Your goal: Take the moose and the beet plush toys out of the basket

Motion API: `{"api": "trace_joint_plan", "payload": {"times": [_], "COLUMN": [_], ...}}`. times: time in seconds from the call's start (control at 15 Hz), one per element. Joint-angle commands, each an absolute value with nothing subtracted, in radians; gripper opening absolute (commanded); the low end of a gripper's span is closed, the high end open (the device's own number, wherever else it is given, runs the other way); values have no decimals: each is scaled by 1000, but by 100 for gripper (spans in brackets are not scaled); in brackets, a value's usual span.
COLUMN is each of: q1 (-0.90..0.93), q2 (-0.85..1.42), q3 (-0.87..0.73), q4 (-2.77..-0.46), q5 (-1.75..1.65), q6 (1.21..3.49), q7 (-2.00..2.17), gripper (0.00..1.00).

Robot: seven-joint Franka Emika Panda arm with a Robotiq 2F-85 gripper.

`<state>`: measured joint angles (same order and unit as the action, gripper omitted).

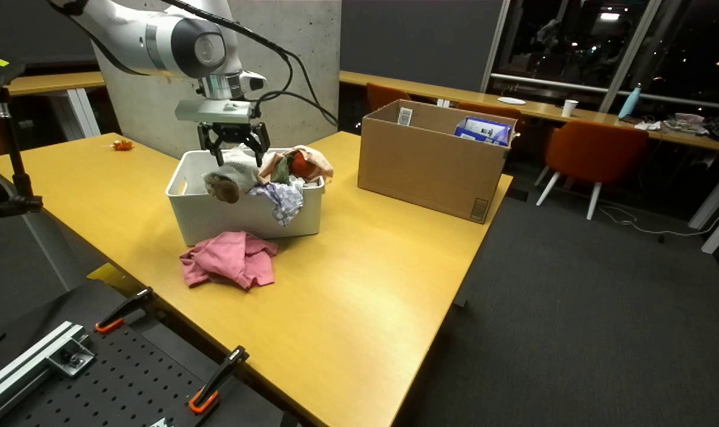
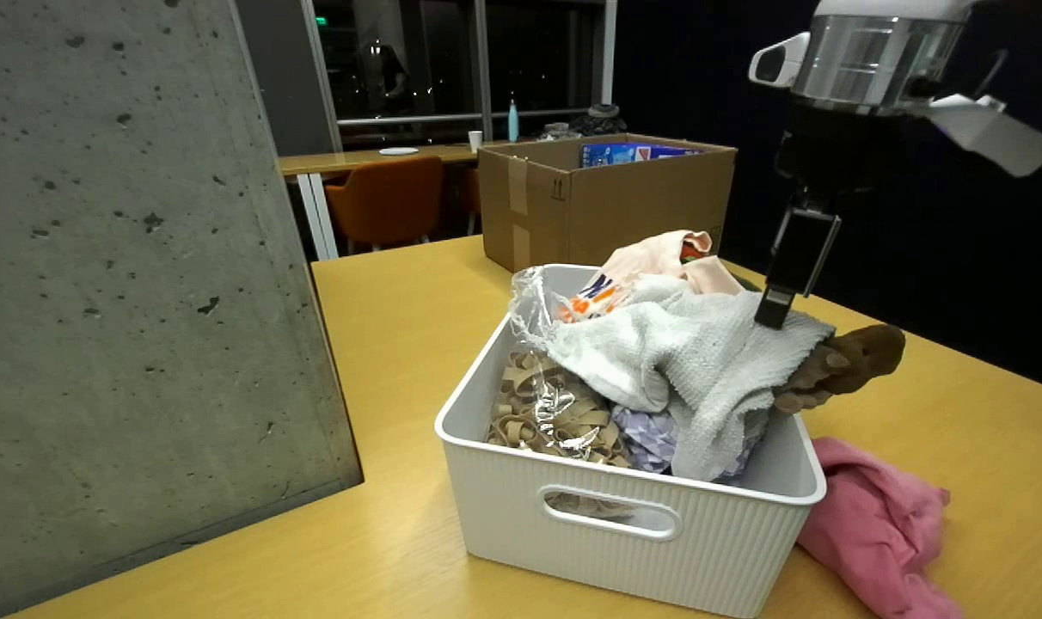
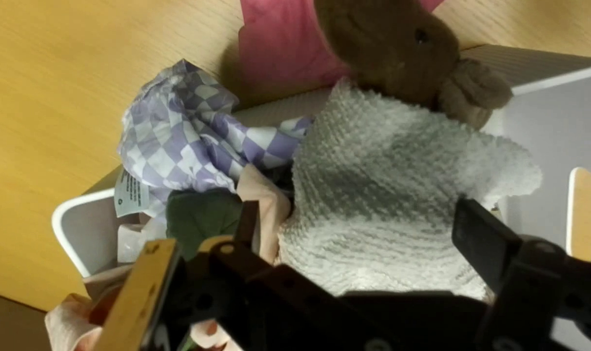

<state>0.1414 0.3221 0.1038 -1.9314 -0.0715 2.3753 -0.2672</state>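
The moose (image 1: 224, 190) is a brown plush head hanging over the rim of the ribbed white-grey basket (image 1: 190, 207). Its head also shows in an exterior view (image 2: 865, 352) and at the top of the wrist view (image 3: 398, 53). Grey-white knit cloth (image 3: 403, 161) covers what lies behind the head. A red round shape (image 1: 303, 165), seemingly the beet, lies in peach cloth beside it, mostly hidden. A green leaf-like piece (image 3: 203, 214) is near it. My gripper (image 1: 239, 161) points down, open, with its fingers either side of the knit cloth (image 3: 359, 219); I cannot tell whether they touch it.
A pink cloth (image 1: 232, 258) lies on the table against the basket. Checked purple fabric (image 1: 285, 198) hangs over the rim. A clear bag of tan strips (image 2: 555, 413) is in the basket. A cardboard box (image 1: 430, 163) and a concrete pillar (image 2: 143, 258) stand nearby.
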Motion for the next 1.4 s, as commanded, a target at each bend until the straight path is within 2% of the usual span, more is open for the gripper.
{"api": "trace_joint_plan", "payload": {"times": [0.0, 0.07, 0.13, 0.27, 0.33, 0.53, 0.87, 1.33], "q1": [150, 150, 149, 146, 148, 146, 144, 163], "q2": [384, 394, 406, 426, 432, 434, 380, 135], "q3": [117, 120, 122, 126, 126, 133, 144, 151], "q4": [-1845, -1833, -1821, -1802, -1796, -1792, -1820, -1907], "q5": [-110, -107, -103, -96, -97, -86, -50, -54], "q6": [2349, 2347, 2344, 2341, 2340, 2339, 2321, 2208], "q7": [-253, -256, -261, -266, -263, -262, -226, -92], "gripper": [100, 95, 74, 69, 63, 37, 2, 3]}}
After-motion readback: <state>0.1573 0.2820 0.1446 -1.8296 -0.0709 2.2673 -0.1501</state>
